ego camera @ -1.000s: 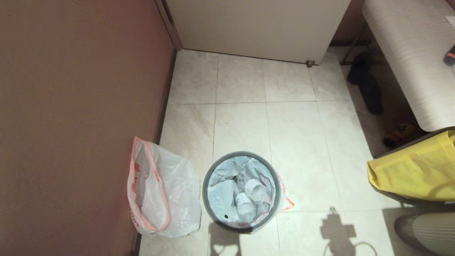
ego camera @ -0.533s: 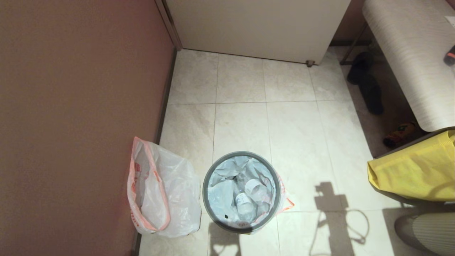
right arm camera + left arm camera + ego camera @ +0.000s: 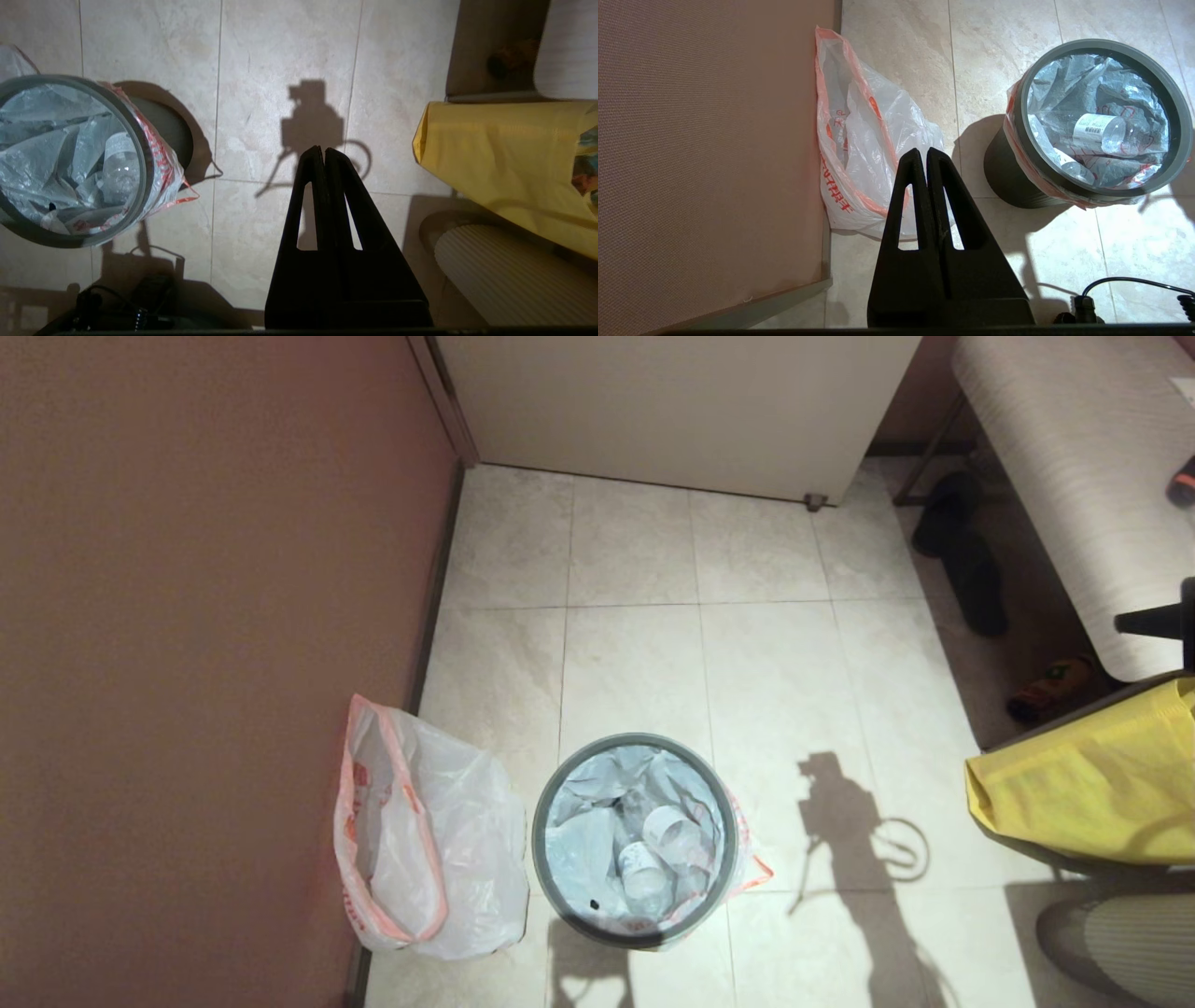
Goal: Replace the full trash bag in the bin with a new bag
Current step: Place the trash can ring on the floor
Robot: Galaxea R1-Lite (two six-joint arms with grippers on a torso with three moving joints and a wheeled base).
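Observation:
The black bin with its grey hoop stands on the tiled floor. Inside it sits the full trash bag, with clear white-labelled bottles showing, and its red-printed edge is folded over the rim. The new bag slumps against the brown wall, left of the bin. My left gripper hangs shut and empty above the new bag. My right gripper is shut and empty over bare floor between the bin and a yellow bag; its tip shows at the head view's right edge.
A yellow fabric bag sits at the right with a ribbed round object in front of it. A pale bench, dark shoes and a white door lie further back. The brown wall bounds the left.
The right arm's shadow has slid forward across the floor tiles, and the right gripper's tip has come into the head view at the right edge. Bin and bags are unmoved.

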